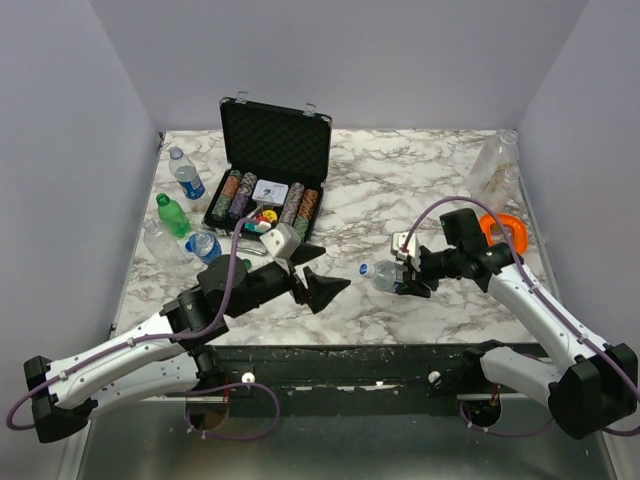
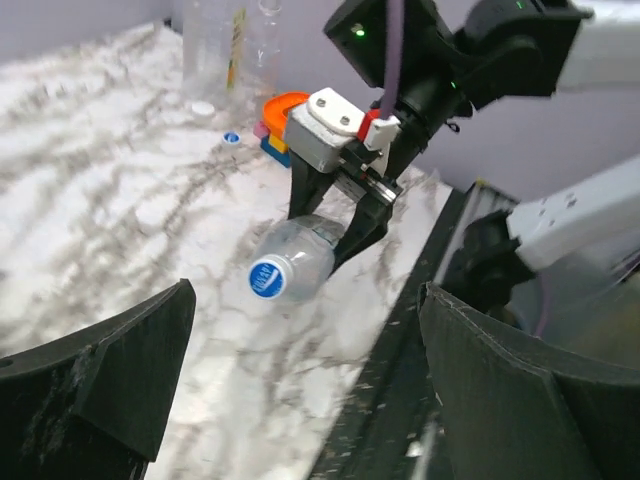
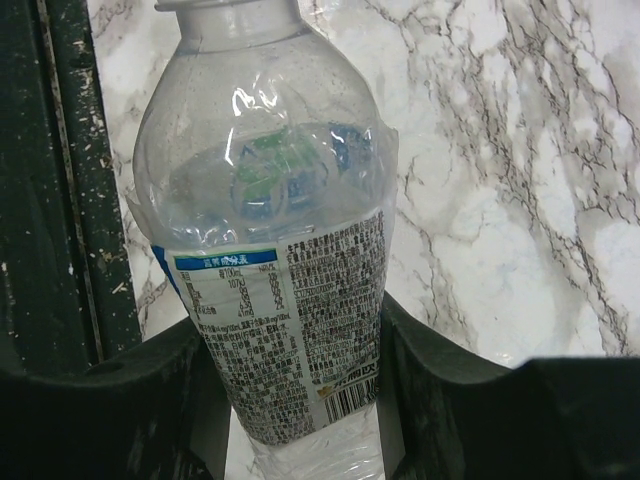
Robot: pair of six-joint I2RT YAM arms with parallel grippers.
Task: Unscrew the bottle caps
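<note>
My right gripper is shut on a clear bottle with a blue and white label, holding it on its side just above the table, neck toward the left arm. The right wrist view shows the bottle clamped at the label between both fingers; its cap is cut off at the top edge. The left wrist view shows the blue cap facing my left gripper. My left gripper is open and empty, a short way from the cap. Several more capped bottles, one green, stand at the left.
An open black chip case sits at the back left. Clear bottles stand at the back right by an orange object. Two loose caps, white and blue, lie near them. The table's front edge is close below the held bottle.
</note>
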